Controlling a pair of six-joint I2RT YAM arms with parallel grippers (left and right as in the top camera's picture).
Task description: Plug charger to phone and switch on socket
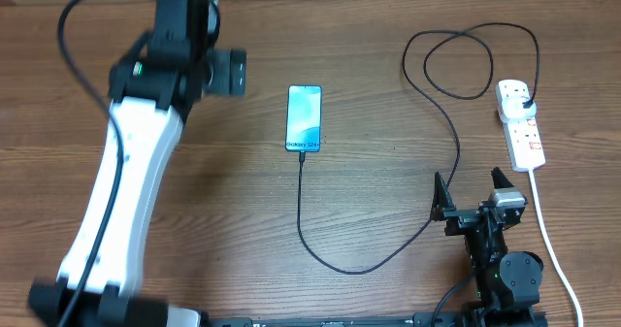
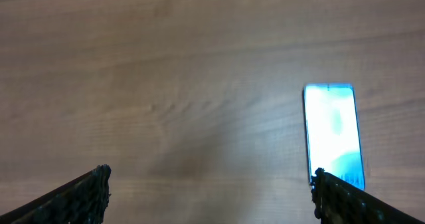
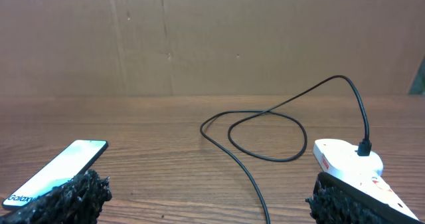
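While both arms hang above the wooden bench (image 1: 369,36), the phone (image 1: 304,119) lies flat near its centre, screen up & lit blue, "Galaxy" end toward the robot. The charger (image 1: 299,196), a thin black cable, meets the phone's near edge, runs toward the robot, swings right in a wide U, climbs past the right tool (image 1: 473,193) & loops once at the far side. Its plug (image 1: 525,104) sits in the far end of the socket (image 1: 521,138), a white power strip w/ red switches at the bench's right side. Whether the connector is fully home in the phone can't be told from overhead, nor how the switches are set. The strip's thick white cord (image 1: 558,254) trails back toward the robot along the right.

To the left of the phone & not touching it, the left tool (image 2: 209,184) hovers w/ fingers (image 2: 80,197) spread wide & nothing between them. Its wrist cam shows bare wood, w/ the phone at frame right behind one fingertip.

Near the robot's base, the right tool also stands wide apart & empty, aimed at the far side, the cable passing close by its left finger. In the right wrist view the phone is at lower left, the cable loop at centre & the plug upright in the strip at lower right.
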